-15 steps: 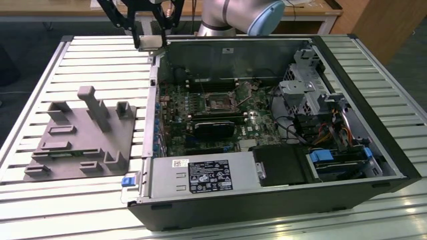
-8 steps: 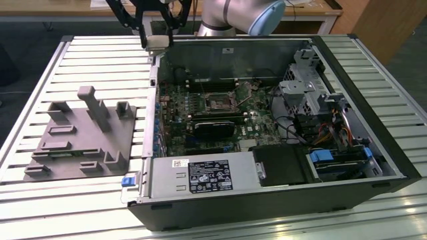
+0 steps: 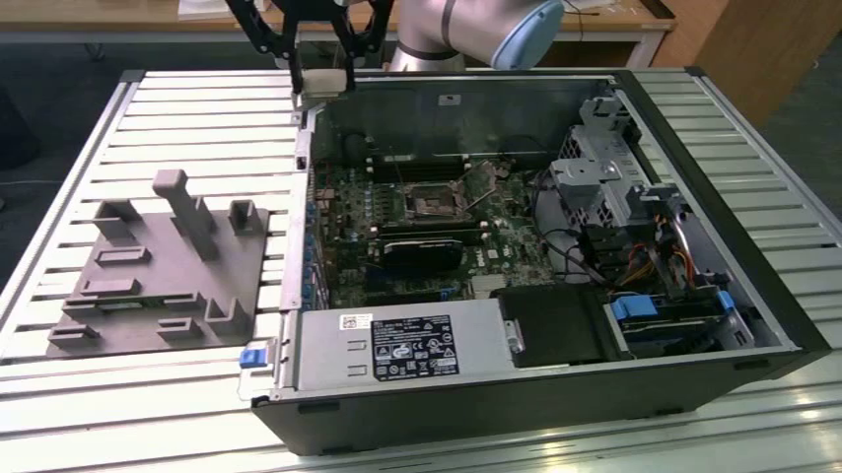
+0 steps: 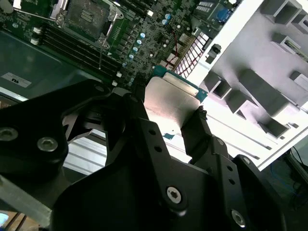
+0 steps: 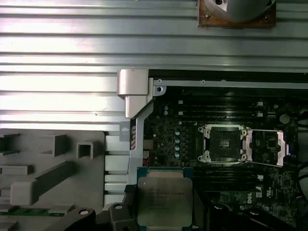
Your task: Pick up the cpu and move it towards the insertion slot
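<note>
A ribbed metal tabletop [image 3: 197, 118] is seen, with wooden furniture [image 3: 736, 39] behind and dark floor [image 3: 53, 79].

I see glare washing out the ribbed table [image 5: 57, 48]; the computer case [image 3: 526, 108] interior sits dim, slightly soft.

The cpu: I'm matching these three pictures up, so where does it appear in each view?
Exterior view: the cpu is held up at the case's far corner, toward the exterior view's left.
Second wrist view: cpu gripped between the dark fingers.
First wrist view: cpu beside the grey fixture.
Shared landmark: the insertion slot.
</note>
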Controlling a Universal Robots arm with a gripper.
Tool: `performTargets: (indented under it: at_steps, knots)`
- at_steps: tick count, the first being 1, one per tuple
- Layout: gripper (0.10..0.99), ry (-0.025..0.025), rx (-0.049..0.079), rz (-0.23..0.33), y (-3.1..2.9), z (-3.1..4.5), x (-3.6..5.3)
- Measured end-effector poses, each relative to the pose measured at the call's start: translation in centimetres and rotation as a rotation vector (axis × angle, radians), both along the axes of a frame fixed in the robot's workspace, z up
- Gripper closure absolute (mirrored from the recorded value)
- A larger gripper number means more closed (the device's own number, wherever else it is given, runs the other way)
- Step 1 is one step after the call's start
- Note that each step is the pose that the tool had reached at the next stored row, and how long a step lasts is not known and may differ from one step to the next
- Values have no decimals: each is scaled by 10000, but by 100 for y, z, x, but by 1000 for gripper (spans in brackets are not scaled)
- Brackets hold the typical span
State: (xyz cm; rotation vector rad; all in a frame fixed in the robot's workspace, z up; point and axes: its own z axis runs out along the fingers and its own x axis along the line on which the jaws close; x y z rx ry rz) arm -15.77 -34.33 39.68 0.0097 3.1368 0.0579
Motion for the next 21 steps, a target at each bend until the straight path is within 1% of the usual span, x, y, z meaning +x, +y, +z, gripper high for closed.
performTargets:
  at_steps: [9,21]
  knots:
    - [541,0,0,0,10,0,131]
    - [541,0,0,1,27,0,280]
